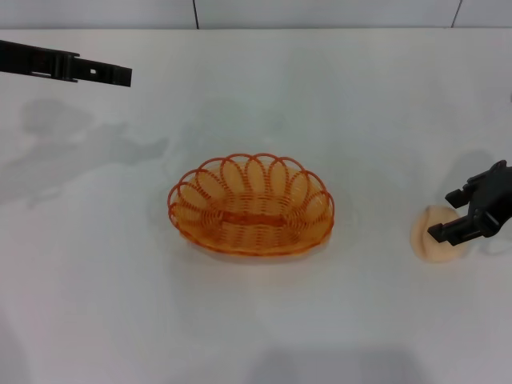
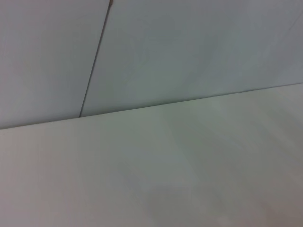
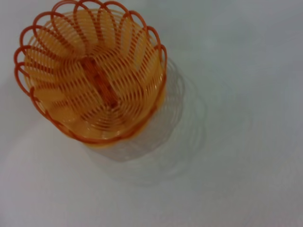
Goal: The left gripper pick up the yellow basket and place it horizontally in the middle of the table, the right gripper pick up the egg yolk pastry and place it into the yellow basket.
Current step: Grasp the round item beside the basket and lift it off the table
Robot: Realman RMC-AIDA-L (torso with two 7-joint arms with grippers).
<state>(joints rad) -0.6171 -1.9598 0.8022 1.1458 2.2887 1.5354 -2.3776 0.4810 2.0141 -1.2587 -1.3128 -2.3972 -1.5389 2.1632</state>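
The yellow basket (image 1: 250, 206) stands upright in the middle of the white table (image 1: 256, 320), its long side running left to right, with nothing in it. It also shows in the right wrist view, where the basket (image 3: 92, 75) is seen from above. The egg yolk pastry (image 1: 428, 238) lies on the table at the far right. My right gripper (image 1: 446, 214) hovers over the pastry, open, its two fingers spread above the bun's far side and partly hiding it. My left gripper (image 1: 112, 75) hangs high at the far left, well away from the basket.
A grey wall with a vertical seam (image 2: 94, 61) backs the table's far edge (image 2: 189, 101). Bare table surface lies between the basket and the pastry.
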